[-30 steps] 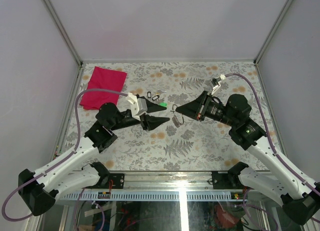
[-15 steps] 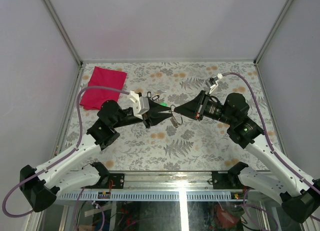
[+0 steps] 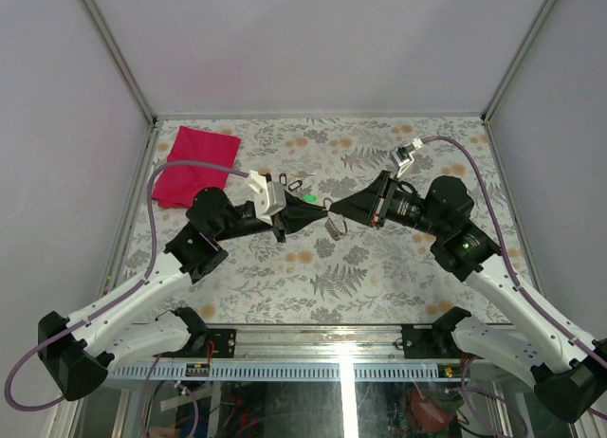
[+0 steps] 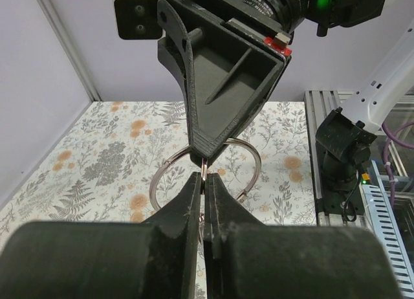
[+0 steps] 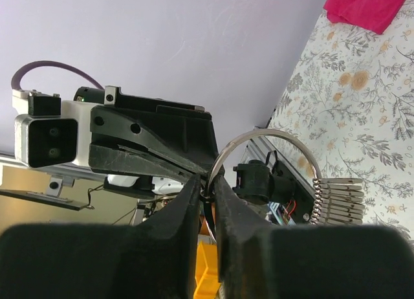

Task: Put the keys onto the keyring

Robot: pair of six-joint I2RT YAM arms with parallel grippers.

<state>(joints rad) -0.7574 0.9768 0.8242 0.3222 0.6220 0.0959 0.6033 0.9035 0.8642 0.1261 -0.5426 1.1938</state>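
Ana: Overhead first. The black two-finger left gripper (image 3: 321, 209) and right gripper (image 3: 333, 209) meet nose to nose above the middle of the floral-print table (image 3: 379, 277). Where's the ring?

Ben: The thin silver wire keyring (image 3: 337, 228) hangs just under those tips. From above it's a narrow open loop slanting near and right. The small keys with black loop-shaped plastic heads (image 3: 290, 182) lie on the table just to the far side of the left gripper, near a tiny green piece (image 3: 310, 198). They're too small to call which way their shafts point. A magenta cloth (image 3: 196, 163) sits far left.

Ana: Left wrist view!

Ben: The left gripper is clenched tight, with a sliver of metal in the slit. Whether that's ring wire or something else, I can't tell. The ring hangs broadside to this camera, so its plane lies across the line of the two arms.

Ana: And the right wrist?

Ben: The right gripper pinches the ring's wire. The hoop curves away from the tips, with a stack of silvery loops (image 5: 336, 199) on the side opposite the pinch. I reckon the right arm holds it aloft so the left can work right beside that pinch. The keys on the table are not yet threaded.
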